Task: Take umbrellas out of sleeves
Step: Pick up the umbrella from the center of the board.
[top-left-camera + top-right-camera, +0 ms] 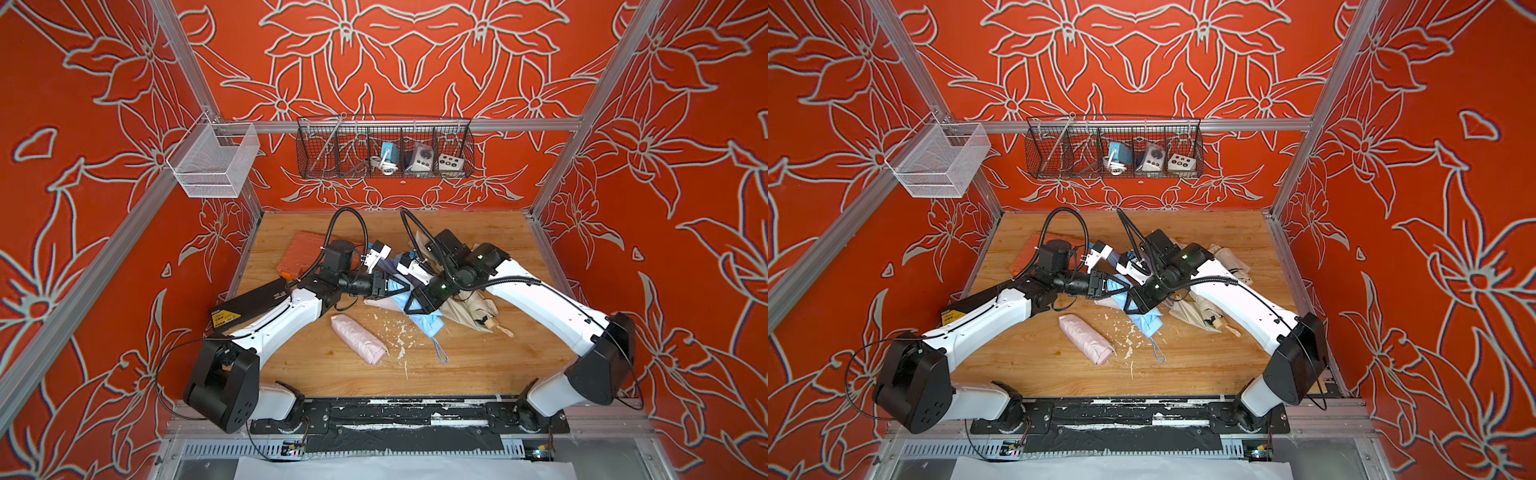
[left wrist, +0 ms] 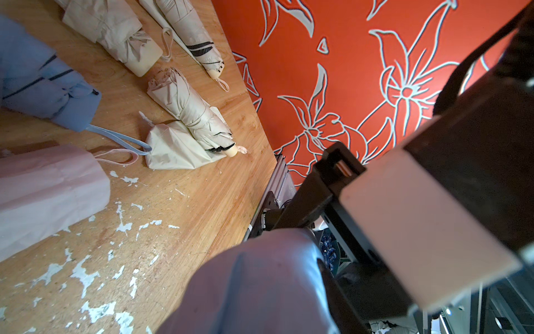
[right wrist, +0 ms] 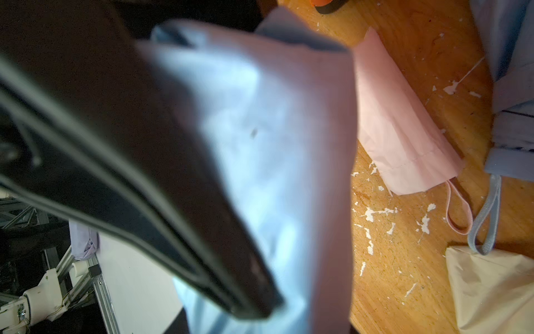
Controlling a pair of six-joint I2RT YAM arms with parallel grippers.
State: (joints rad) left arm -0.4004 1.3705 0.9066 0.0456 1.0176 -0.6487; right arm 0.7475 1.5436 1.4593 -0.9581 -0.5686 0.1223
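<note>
Light blue and smooth, a fabric sleeve [image 3: 274, 144] hangs above the middle of the wooden desk [image 1: 478, 357], between the two arms. The right claw [image 1: 409, 307] is clenched on it, with a black finger [image 3: 173, 188] pressed flat against the cloth. The left claw [image 1: 405, 287] sits at the sleeve's other end; whether it grips cannot be told. Below lies a bare light blue pleated umbrella [image 1: 428, 322], its wrist loop [image 1: 441, 353] pointing toward the front. Near it a bulky pale pink sleeve [image 1: 357, 338] lies on the desk, a pink loop [image 3: 459, 211] at its mouth. Cream folded umbrellas [image 1: 469, 311] lie under the right arm. An orange plastic case [image 1: 305, 249] lies rear left.
</note>
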